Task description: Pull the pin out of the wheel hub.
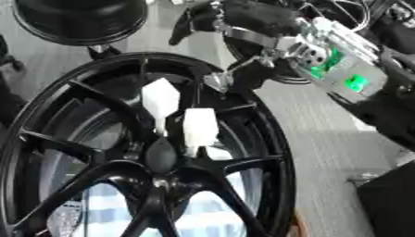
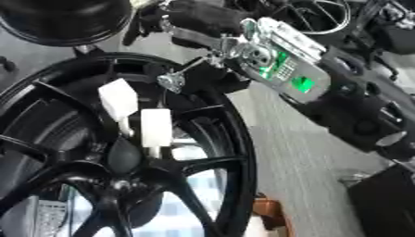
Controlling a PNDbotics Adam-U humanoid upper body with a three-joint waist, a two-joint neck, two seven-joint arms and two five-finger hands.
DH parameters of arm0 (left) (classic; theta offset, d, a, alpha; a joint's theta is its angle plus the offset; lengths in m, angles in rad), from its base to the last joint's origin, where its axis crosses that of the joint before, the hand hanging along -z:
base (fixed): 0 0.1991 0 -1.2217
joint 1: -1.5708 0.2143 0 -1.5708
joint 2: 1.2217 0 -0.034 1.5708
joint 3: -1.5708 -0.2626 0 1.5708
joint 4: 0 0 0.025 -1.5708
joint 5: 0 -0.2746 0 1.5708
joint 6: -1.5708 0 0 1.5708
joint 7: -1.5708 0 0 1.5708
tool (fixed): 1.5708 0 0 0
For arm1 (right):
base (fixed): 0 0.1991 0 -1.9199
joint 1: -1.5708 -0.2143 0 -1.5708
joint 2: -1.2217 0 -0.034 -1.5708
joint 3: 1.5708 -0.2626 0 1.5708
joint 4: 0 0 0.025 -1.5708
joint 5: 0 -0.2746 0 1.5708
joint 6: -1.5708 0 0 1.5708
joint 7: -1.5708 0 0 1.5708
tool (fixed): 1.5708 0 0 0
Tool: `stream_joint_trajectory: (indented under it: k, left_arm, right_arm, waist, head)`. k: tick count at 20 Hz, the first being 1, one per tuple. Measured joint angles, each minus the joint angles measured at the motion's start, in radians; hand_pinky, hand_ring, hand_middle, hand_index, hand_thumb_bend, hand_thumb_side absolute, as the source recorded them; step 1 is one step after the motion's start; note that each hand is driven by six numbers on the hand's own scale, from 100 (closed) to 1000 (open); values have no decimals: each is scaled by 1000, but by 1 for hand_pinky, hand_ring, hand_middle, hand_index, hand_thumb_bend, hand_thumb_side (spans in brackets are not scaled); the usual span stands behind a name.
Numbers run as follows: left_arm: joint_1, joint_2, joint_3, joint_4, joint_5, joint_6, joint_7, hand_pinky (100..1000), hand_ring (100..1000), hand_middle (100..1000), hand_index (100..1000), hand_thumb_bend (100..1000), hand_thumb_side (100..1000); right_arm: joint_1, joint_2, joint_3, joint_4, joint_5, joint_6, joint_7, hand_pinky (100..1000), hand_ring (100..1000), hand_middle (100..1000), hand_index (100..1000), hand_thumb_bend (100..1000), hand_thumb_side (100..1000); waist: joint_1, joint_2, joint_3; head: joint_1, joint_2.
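Large black spoked alloy wheel hub [image 1: 122, 152] filling the view. Right hand [image 2: 203, 25] above the rim, finger state impossible to tell. Two white block-shaped pins [image 1: 199, 126] seated near the centre. Approach step, seemingly; next: reaching down, grasping, pulling.

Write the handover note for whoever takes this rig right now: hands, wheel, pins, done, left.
Right hand: reaching in from the upper right over the black spoked wheel's rim; whether it is open or shut is unclear.
Left hand: not in view.
Two white block-topped pins stand in the wheel hub, apparently both seated.
Done: approach only.
Left: lower the hand to a pin, grasp it and pull it out.
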Motion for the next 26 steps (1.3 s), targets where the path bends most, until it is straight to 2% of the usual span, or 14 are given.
stream_joint_trajectory:
  k: [9, 13, 20, 26]
  left_arm:
    - [0, -6, -1, 0, 3, 4, -5, 799, 629, 609, 851, 100, 690]
    - [0, -9, -6, 0, 6, 6, -8, 800, 630, 609, 851, 100, 688]
    - [-5, -15, -12, 0, 14, 10, -16, 800, 630, 609, 851, 100, 690]
    - [-7, -22, -13, 0, 18, 14, -21, 800, 629, 609, 851, 100, 689]
  right_arm:
    - [-16, 10, 26, 0, 3, 37, 40, 880, 794, 789, 824, 100, 203]
    - [-26, 19, 35, 0, 3, 65, 74, 869, 788, 792, 831, 100, 194]
    - [-33, 34, 47, 0, 1, 110, 129, 860, 796, 806, 843, 100, 257]
    - [-39, 36, 50, 0, -26, 122, 163, 853, 798, 818, 849, 100, 293]
  waist:
    - [5, 2, 6]
    - [14, 2, 12]
    - [25, 3, 18]
    - [28, 3, 22]
  head:
    - [-13, -5]
    - [-16, -13]
    - [-20, -22]
    - [-36, -21]
